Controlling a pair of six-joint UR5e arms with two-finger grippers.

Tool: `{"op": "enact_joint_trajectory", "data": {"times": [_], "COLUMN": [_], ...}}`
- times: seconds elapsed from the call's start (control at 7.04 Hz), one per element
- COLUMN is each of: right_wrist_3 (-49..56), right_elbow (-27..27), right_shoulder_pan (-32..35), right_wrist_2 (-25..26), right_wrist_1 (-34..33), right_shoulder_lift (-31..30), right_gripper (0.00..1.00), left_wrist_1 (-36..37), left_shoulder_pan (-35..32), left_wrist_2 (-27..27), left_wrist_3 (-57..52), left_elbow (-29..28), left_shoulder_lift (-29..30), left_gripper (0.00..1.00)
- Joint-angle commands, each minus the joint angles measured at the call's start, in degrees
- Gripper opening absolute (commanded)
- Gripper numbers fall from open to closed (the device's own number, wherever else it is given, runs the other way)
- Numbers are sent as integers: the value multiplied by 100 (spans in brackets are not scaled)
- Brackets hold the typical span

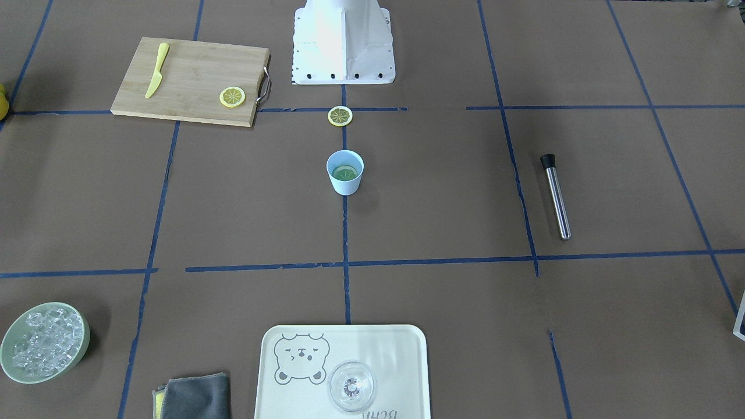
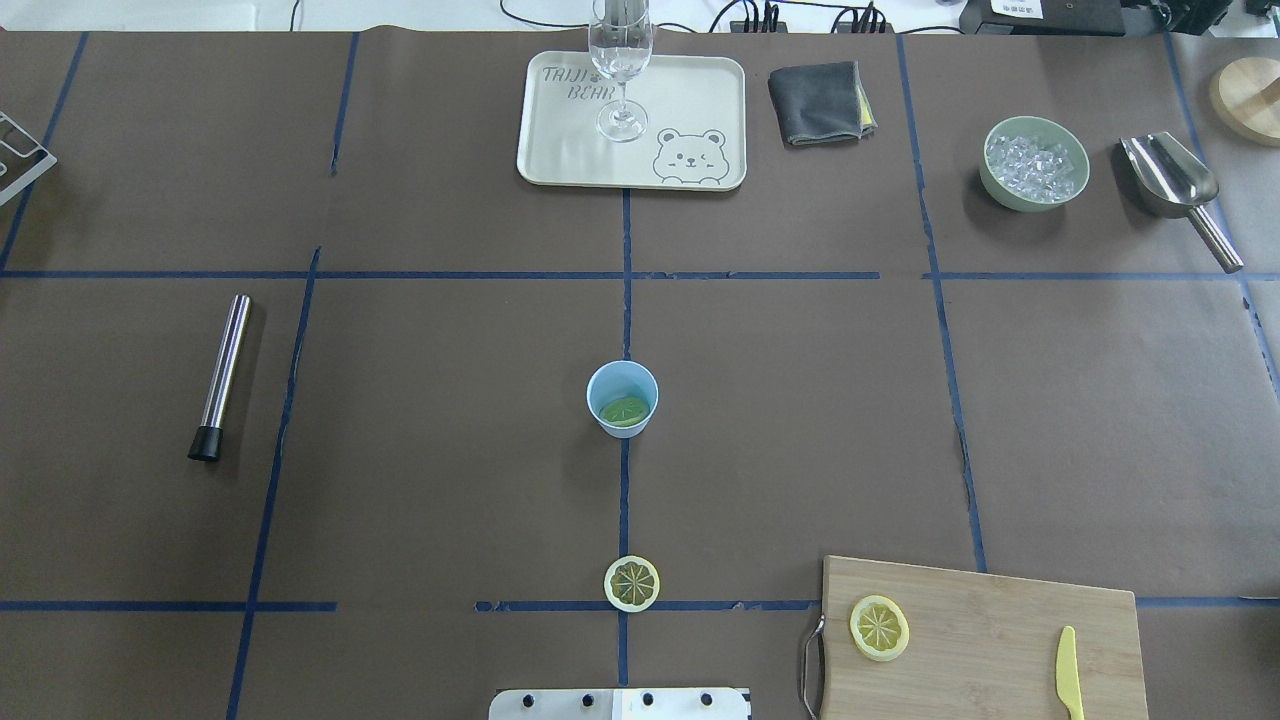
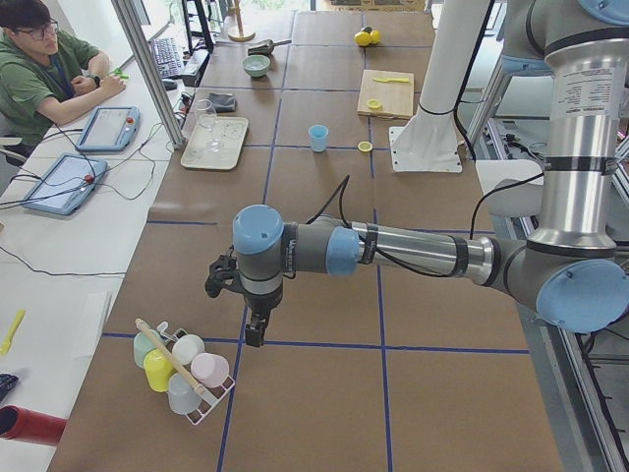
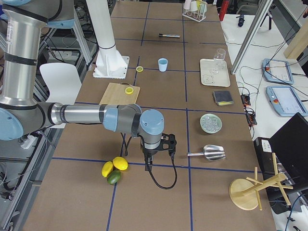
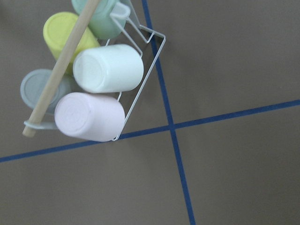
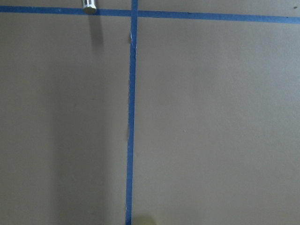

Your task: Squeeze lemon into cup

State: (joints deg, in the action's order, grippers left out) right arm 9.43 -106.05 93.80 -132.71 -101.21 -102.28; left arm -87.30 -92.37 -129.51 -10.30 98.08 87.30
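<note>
The pale-blue cup (image 1: 344, 181) stands upright at the table's centre, with a lemon slice (image 2: 624, 411) lying inside it; it also shows in the overhead view (image 2: 622, 380). A second lemon slice (image 2: 632, 583) lies on the table between the cup and the robot base. A third slice (image 2: 879, 627) lies on the wooden cutting board (image 2: 990, 640). My left gripper (image 3: 254, 339) hangs far off beside a mug rack (image 3: 182, 369). My right gripper (image 4: 147, 168) hangs near whole lemons (image 4: 115, 166). I cannot tell whether either gripper is open or shut.
A yellow knife (image 2: 1068, 685) lies on the board. A steel muddler (image 2: 220, 375) lies on my left. At the far edge are a tray (image 2: 560, 150) holding a clear glass (image 2: 620, 70), a grey cloth (image 2: 815, 102), an ice bowl (image 2: 1000, 185) and a scoop (image 2: 1175, 185).
</note>
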Motion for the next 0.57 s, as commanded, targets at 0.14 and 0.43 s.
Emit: {"op": "enact_joint_trajectory", "data": {"times": [0.14, 0.43], "right_wrist_3": [-46, -196], "right_elbow": [-55, 6], "right_shoulder_pan": [-309, -336], "right_wrist_2": [-36, -36], "right_wrist_1": [5, -4], "right_shoulder_lift": [68, 147], "right_gripper": [100, 100], "left_wrist_1": [-269, -261], "left_shoulder_pan": [-26, -26], "left_wrist_2": [-751, -743], "left_wrist_3": [-34, -16], "left_elbow": [-61, 18], "left_shoulder_lift": [-591, -574], "left_gripper": [100, 100]}}
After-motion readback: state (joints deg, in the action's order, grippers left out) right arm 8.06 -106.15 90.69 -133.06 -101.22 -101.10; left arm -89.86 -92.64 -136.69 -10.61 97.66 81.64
